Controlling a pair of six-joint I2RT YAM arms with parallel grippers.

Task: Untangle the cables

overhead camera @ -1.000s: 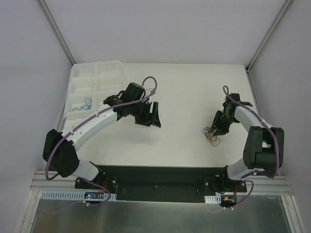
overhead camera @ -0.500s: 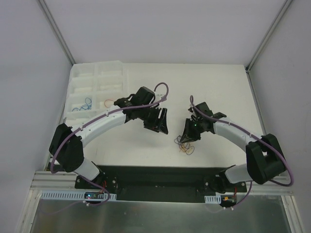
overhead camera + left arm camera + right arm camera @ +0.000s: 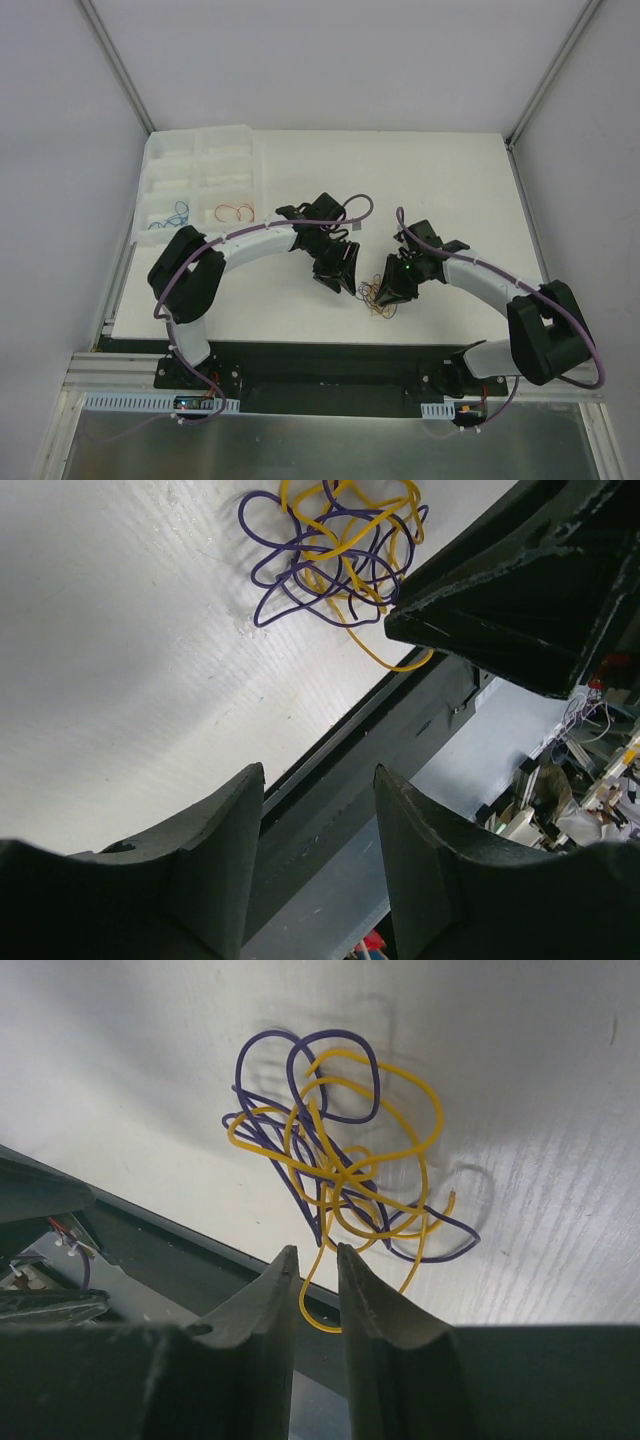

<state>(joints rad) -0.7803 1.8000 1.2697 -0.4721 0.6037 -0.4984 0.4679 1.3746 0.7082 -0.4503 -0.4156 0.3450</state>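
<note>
Tangled cables (image 3: 378,297) close to near edge of table (image 3: 440,170)

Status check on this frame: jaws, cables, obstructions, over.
Left gripper: jaws open, empty. Right gripper: jaws barely apart, one yellow loop of the cables between them. Purple-yellow knot intact. Nothing blocking.

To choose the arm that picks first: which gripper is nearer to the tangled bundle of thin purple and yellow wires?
Right. The right gripper is at the edge of the purple and yellow wire bundle; the left gripper is apart, on its left.
</note>
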